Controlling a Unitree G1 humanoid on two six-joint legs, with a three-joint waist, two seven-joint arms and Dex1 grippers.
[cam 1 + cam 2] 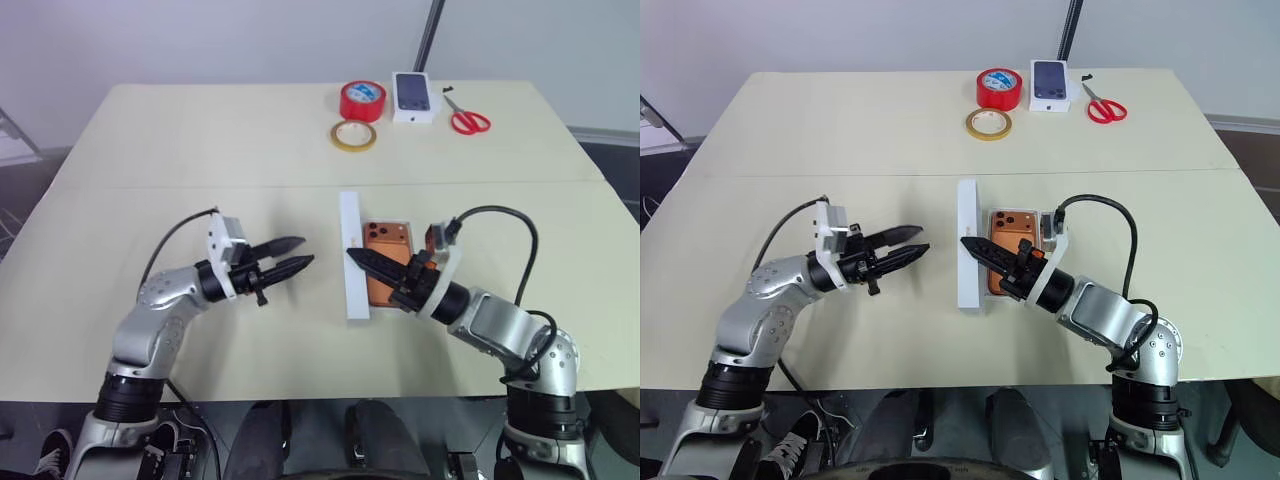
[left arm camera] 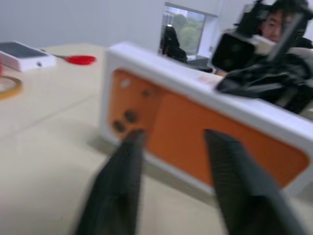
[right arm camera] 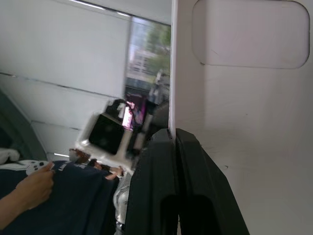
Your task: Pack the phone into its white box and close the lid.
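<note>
- Beige tabletop point(image 1: 200, 150) carries the flat orange phone point(image 1: 385, 268), laid in the plain white cardboard box point(image 1: 384, 229)
- Right gripper point(image 1: 352, 256) is pressed together against the upright white lid point(image 1: 352, 255)
- Left gripper point(image 1: 305, 254) hovers apart, partly spread
- Lid should be lowered squarely

Two tape rolls point(image 1: 362, 100), one scissors point(image 1: 468, 120), perhaps two boxes point(image 1: 416, 97).

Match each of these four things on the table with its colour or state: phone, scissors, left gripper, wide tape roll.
Things:
1. phone
2. scissors
3. left gripper
4. wide tape roll

Descriptions:
A. red handles, at the far edge
B. orange, lying in the white box
C. red, beside a yellow ring
D. fingers parted, holding nothing

Pairs: 1-B, 2-A, 3-D, 4-C
</note>
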